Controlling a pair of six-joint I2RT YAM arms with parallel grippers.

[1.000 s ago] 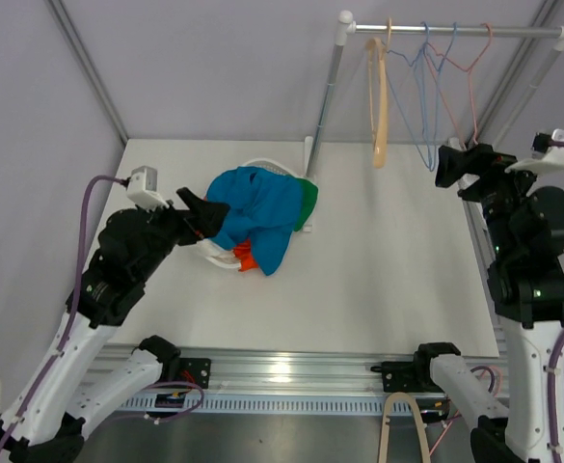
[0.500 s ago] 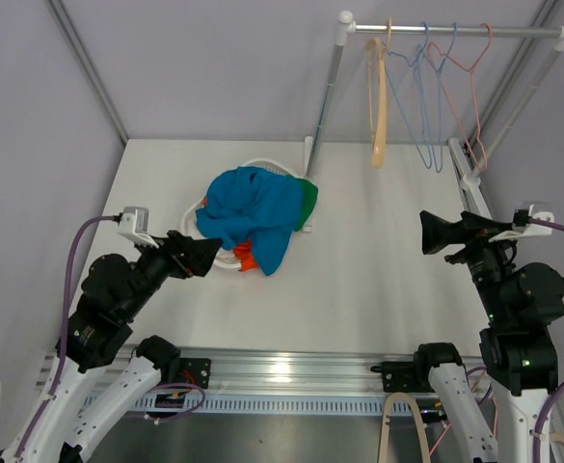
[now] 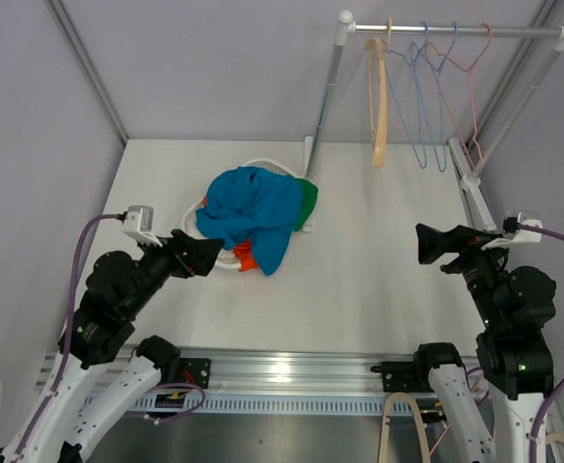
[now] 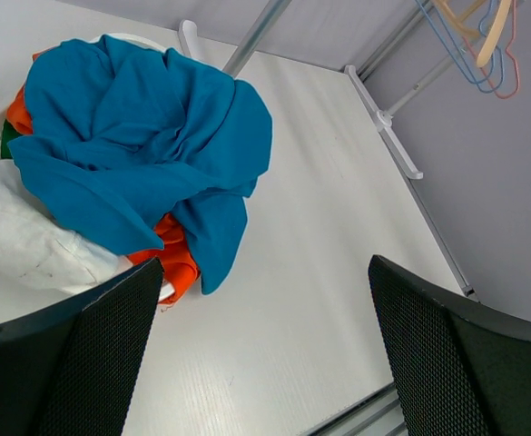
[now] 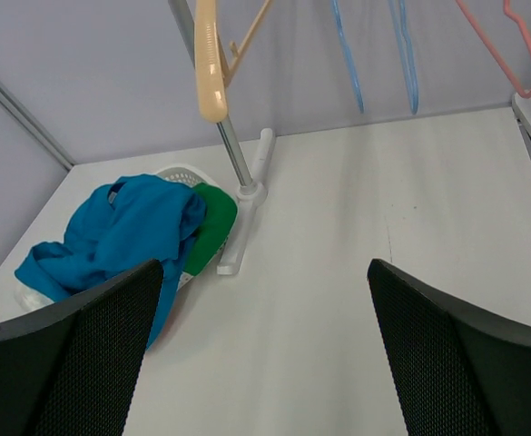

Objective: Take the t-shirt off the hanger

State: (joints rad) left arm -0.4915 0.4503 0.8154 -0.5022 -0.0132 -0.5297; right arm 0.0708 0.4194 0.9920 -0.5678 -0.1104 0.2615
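Observation:
A blue t-shirt [image 3: 253,212] lies crumpled on top of a white basket [image 3: 226,258] of clothes at the table's left middle; it also shows in the left wrist view [image 4: 129,145] and the right wrist view [image 5: 120,232]. Bare hangers hang on the rail at the back right: a tan one [image 3: 379,96], blue ones [image 3: 426,87] and a pink one [image 3: 470,87]. No shirt hangs on any of them. My left gripper [image 3: 202,256] is open and empty, just left of the basket. My right gripper [image 3: 434,243] is open and empty, over the table's right side.
Orange [image 4: 170,259], white [image 4: 29,241] and green [image 5: 211,222] clothes fill the basket under the blue shirt. The rack's upright post [image 3: 325,106] stands on a white foot [image 5: 242,222] just right of the basket. Another rack foot [image 3: 463,169] runs along the table's right edge.
The left arm drew back from the basket and lowered, leaving the blue shirt on the pile. The right arm dropped from up by the hangers to well above the table's right side.

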